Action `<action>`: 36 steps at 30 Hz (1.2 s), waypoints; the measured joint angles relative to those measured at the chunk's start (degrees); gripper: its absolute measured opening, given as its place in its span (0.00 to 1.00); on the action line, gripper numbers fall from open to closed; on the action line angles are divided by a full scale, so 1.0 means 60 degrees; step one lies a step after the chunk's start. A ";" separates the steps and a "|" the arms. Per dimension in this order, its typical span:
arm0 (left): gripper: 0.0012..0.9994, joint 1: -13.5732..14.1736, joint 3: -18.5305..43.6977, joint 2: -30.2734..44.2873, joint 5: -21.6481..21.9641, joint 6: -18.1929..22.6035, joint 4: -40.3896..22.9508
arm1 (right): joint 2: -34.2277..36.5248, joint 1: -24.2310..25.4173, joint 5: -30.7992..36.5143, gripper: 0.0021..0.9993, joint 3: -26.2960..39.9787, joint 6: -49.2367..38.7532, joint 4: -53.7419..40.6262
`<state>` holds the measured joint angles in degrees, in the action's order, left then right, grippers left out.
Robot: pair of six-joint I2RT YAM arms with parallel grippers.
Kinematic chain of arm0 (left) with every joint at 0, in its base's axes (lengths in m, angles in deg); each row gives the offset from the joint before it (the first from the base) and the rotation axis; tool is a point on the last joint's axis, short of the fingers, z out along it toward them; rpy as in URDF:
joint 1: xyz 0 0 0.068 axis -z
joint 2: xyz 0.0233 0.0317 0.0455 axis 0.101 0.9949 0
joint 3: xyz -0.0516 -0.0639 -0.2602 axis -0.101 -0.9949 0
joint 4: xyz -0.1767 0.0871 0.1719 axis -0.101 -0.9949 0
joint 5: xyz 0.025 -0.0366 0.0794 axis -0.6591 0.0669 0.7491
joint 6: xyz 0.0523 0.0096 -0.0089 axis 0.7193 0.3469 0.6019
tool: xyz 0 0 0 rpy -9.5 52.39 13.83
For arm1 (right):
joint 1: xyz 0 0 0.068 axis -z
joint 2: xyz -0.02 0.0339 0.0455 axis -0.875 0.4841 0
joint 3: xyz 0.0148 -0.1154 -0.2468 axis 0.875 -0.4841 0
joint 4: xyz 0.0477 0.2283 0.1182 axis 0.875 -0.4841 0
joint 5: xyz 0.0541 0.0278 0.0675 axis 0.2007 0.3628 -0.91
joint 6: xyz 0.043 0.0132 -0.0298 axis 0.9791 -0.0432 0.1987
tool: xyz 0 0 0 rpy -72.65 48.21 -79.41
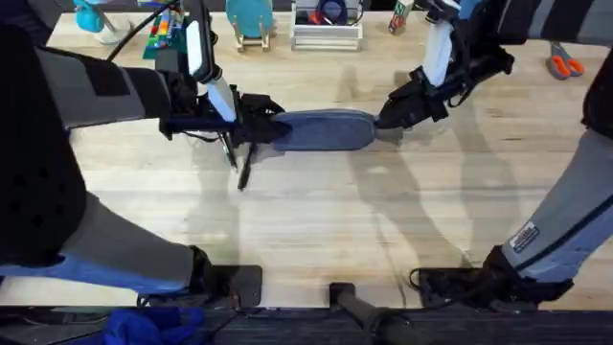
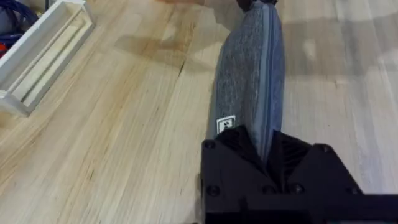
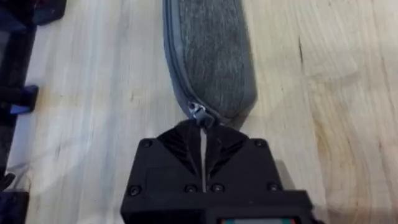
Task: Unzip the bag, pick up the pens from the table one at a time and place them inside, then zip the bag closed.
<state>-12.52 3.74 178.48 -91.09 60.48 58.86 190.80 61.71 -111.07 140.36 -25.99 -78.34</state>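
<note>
- Desk (image 1: 316,220): big light wood top, carried everything. Bag (image 1: 321,130) lay flat mid-desk, long axis side to side, stretched between both arms, zip apparently shut along its length.
- Bag, main risk: if the pull got dragged w/o a firm anchor at the other end, the whole pouch would prob. slide or bunch up rather than unzip.
- Left hand (image 2: 267,163): fingers pressed together on the bag's left end, fabric pinched between them. Grip sat on a thin edge, so it could slip off under tension.
- Right hand (image 3: 203,140): fingers closed w/ barely a slit, at the bag's right end, right by the zipper pull (image 3: 199,112). Couldn't tell if the pull itself was caught; if only fabric was nipped, the zip wouldn't budge.
- Pens (image 1: 239,163): dark sticks on the desk under the left hand, just beside the bag's left end. A shifting arm might knock or roll them.
</note>
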 joint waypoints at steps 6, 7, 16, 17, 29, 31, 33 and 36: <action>0.04 0.0000 0.0000 0.0000 0.0000 -0.0002 0.0004 | -0.0029 0.0000 -0.0004 0.03 0.0109 0.0006 -0.0264; 0.04 0.0000 0.0000 0.0000 0.0000 0.0001 0.0004 | -0.0025 0.0000 -0.0004 0.03 0.0182 0.0007 -0.0380; 0.04 0.0000 0.0000 0.0000 0.0002 -0.0001 0.0027 | -0.0029 -0.0024 -0.0109 0.03 0.0778 0.0036 -0.0940; 0.04 0.0000 0.0000 0.0000 0.0000 -0.0003 0.0036 | -0.0029 -0.0043 -0.0109 0.03 0.0798 0.0036 -0.0965; 0.04 0.0000 0.0000 0.0000 0.0002 -0.0002 0.0040 | -0.0029 -0.0396 -0.0102 0.03 0.1428 0.0040 -0.1472; 0.04 0.0000 0.0000 0.0000 0.0004 -0.0003 0.0040 | -0.0029 -0.0494 -0.0098 0.03 0.1561 0.0040 -0.1505; 0.04 0.0000 0.0000 0.0000 0.0003 0.0001 0.0040 | -0.0029 -0.0609 -0.0098 0.03 0.1649 0.0040 -0.1522; 0.04 0.0000 0.0000 0.0000 0.0004 -0.0002 0.0040 | -0.0029 -0.0799 -0.0095 0.03 0.1774 0.0040 -0.1527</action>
<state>-12.52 3.74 178.48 -91.06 60.46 59.10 190.63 56.92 -111.64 151.00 -25.75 -87.50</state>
